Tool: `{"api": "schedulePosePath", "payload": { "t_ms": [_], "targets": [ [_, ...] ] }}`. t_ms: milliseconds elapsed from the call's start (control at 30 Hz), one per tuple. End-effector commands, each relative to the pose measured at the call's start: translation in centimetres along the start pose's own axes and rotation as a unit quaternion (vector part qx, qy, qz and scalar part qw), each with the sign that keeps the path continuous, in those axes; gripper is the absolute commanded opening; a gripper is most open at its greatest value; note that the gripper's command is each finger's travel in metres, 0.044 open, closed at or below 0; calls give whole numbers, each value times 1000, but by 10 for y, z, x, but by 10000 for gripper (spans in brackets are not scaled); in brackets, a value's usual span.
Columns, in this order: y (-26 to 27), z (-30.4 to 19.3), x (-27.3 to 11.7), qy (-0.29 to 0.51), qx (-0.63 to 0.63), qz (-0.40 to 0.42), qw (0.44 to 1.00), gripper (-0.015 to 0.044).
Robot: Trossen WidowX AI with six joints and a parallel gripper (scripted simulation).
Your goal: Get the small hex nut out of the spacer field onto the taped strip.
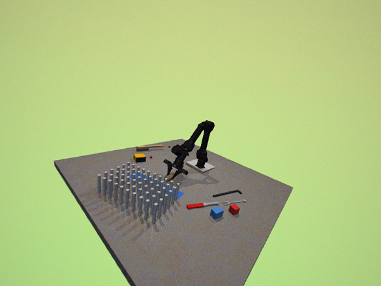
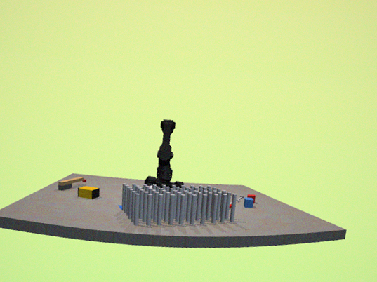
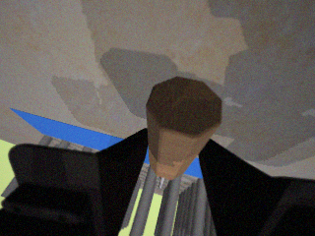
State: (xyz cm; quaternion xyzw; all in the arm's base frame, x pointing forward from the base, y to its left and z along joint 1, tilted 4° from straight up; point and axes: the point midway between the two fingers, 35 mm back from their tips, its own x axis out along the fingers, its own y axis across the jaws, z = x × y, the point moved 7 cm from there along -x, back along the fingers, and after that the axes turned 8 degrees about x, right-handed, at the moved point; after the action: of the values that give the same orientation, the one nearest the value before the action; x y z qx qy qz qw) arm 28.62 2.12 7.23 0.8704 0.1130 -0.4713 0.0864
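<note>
Yellow-green background is surrounding a grey-brown table (image 1: 178,250) (image 2: 46,215). At the near side of the arm (image 1: 205,140) (image 2: 163,154), a wooden handle (image 1: 169,176) (image 3: 183,118) is being clamped between the jaws of the gripper (image 1: 170,176) (image 3: 173,137). The handle is being held beside the spacers (image 1: 154,213) (image 2: 232,207) (image 3: 169,208), which are standing upright in rows. A thin metal part is showing just past the handle's narrow end in the wrist view; whether it is joined to the handle is not being resolved. The blue tape (image 1: 178,194) (image 2: 120,207) (image 3: 74,132) is lying along the arm's side of the spacers. The nut is not being made out in any view; its position cannot be told. To one side, a black hooked rod (image 1: 225,193), a red-handled tool (image 1: 195,205) and a wrench (image 1: 235,202) are being left near a blue cube (image 1: 216,212) (image 2: 248,202) and a red cube (image 1: 234,209) (image 2: 252,197). Beyond the spacers' other end, a yellow-and-black block (image 1: 139,157) (image 2: 88,192) is being observed.
</note>
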Motion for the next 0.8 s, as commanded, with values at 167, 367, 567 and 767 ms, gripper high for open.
{"api": "schedulePosePath", "payload": {
  "t_ms": [167,367,567,767],
  "targets": [
    [0,7,-4,0,-2,-2,1000,0],
    [1,10,-6,0,-2,-2,1000,0],
    [1,14,-8,0,-2,-2,1000,0],
    [2,17,-10,-1,-2,-2,1000,0]
  ]
}}
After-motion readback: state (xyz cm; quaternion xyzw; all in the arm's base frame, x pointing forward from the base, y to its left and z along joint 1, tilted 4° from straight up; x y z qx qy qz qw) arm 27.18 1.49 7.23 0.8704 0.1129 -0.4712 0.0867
